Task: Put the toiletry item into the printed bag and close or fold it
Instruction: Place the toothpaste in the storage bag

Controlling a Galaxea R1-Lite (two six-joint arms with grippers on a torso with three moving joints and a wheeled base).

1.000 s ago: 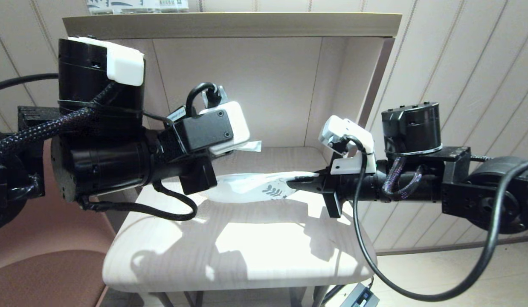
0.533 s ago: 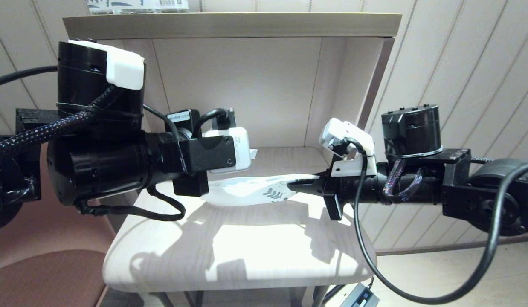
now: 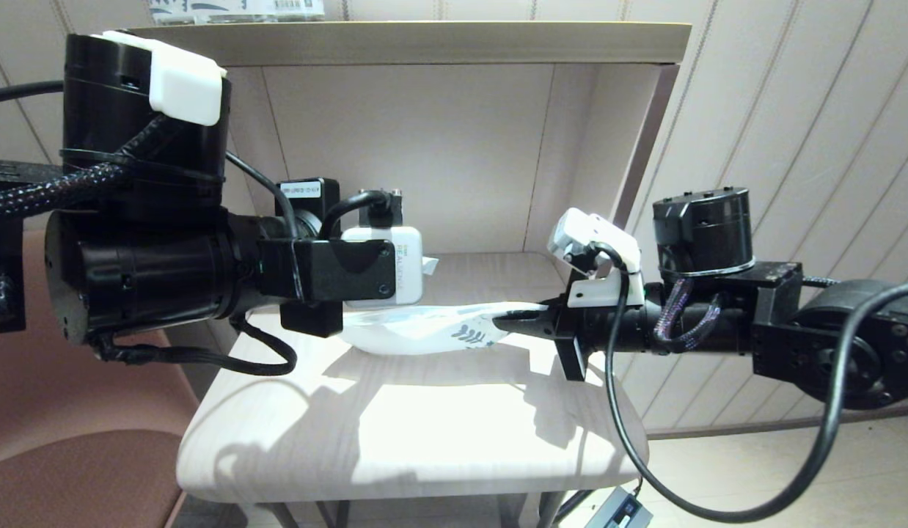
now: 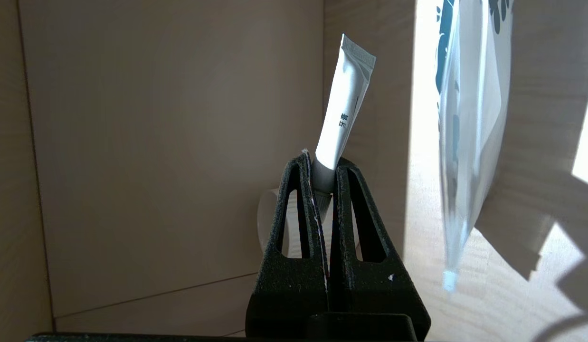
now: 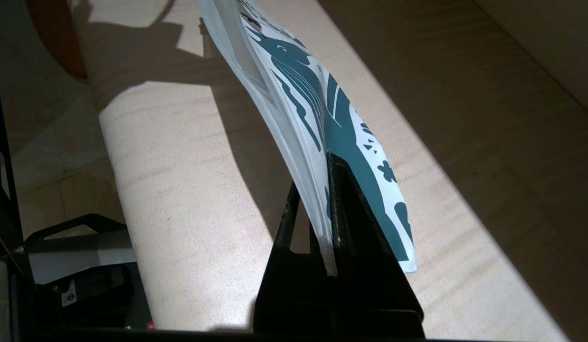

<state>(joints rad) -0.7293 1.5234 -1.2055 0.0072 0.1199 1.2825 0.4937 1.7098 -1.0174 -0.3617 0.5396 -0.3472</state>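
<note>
my left arm has swung out to the left since a second ago, and its wrist has rolled so the white camera box now faces me flat. the bag has stayed in about the same place.

the big thing here is the pale wooden table (image 3: 417, 433), set inside a wooden shelf (image 3: 395, 42) that has a back wall and a board on top. bright light and dark arm shadows lie across the table top.

my left arm comes in from the left and my right arm from the right, both level over the table.

the printed bag (image 3: 425, 331) hangs in the air between them, above the table. it is long, flat and white, with dark leaf shapes at the end near my right arm. my right gripper (image 3: 507, 320) is pinched tight on that leafy end. the other end of the bag reaches toward my left arm, and i cannot tell if it touches it.

my left gripper (image 4: 325, 176) is squeezed tight on a small white tube (image 4: 344, 109) with a flat crimped tip. the tube sticks out past the fingers. it is beside the bag, not in it.
</note>
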